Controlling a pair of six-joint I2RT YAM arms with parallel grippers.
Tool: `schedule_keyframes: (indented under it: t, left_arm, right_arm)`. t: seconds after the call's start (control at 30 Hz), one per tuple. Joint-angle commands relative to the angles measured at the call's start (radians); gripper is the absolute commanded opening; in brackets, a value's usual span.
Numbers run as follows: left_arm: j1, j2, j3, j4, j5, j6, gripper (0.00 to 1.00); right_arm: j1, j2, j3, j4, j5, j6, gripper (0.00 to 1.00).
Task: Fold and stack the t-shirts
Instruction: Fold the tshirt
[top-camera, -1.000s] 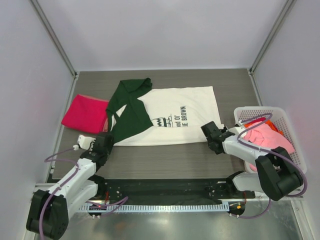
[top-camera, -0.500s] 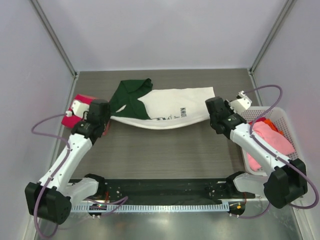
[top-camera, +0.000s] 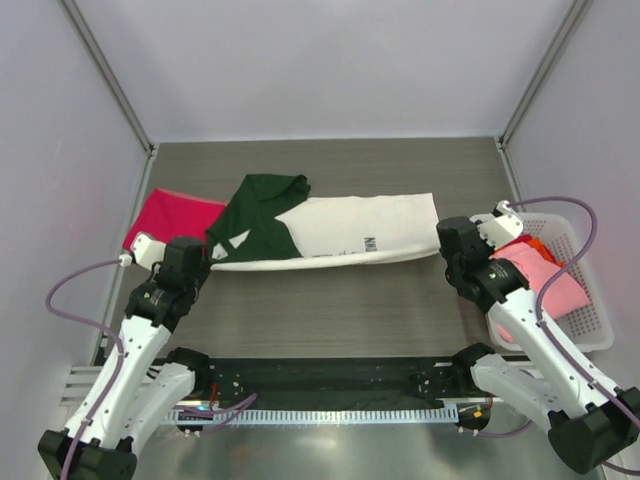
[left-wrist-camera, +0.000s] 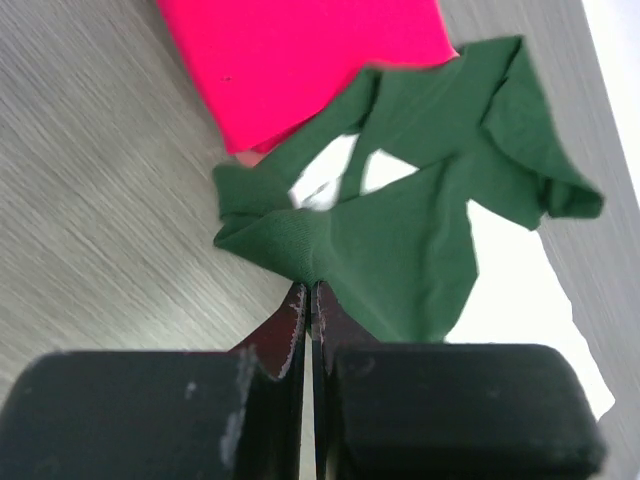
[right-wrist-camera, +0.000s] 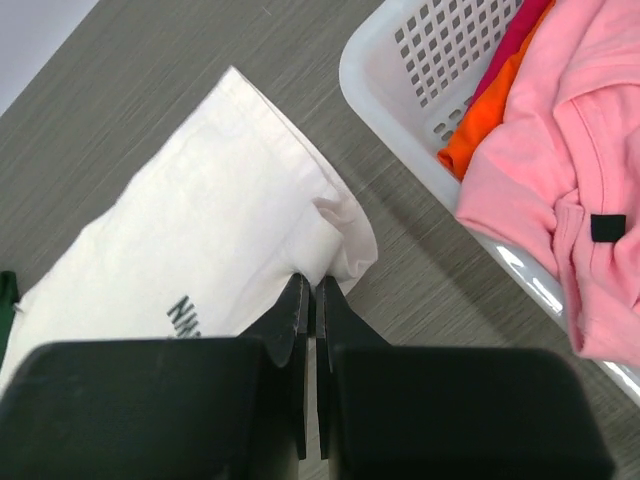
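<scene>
The left claw (left-wrist-camera: 310, 290) is clamped on the green collar (left-wrist-camera: 400, 230) at nine o'clock and the right claw (right-wrist-camera: 310, 285) on the hem (right-wrist-camera: 330, 225) at three, likely to lay the cream shirt (top-camera: 340, 230), doubled over at the centre, flat beside the magenta shirt (top-camera: 170, 218) at ten.

A grey wood-grain table (top-camera: 350, 320) sits boxed in by pale lilac walls (top-camera: 320, 60) and metal posts (top-camera: 110, 77)
</scene>
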Motion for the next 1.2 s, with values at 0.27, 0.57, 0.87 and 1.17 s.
schedule_keyframes:
  t: [0.27, 0.57, 0.87, 1.17]
  left_arm:
    - [0.012, 0.295, 0.282, 0.093, -0.027, 0.116, 0.00]
    - [0.142, 0.849, 1.103, -0.033, 0.134, 0.149, 0.00]
    - [0.253, 1.164, 1.713, 0.117, 0.405, 0.127, 0.00]
    - [0.268, 1.111, 1.264, 0.567, 0.534, 0.117, 0.00]
  right_arm:
    - [-0.043, 0.211, 0.280, -0.008, 0.040, -0.158, 0.01]
    - [-0.350, 0.686, 0.962, -0.029, -0.341, -0.237, 0.01]
    - [-0.609, 1.082, 1.773, -0.077, -0.875, -0.089, 0.01]
    - [-0.649, 0.975, 1.293, 0.218, -1.044, -0.040, 0.01]
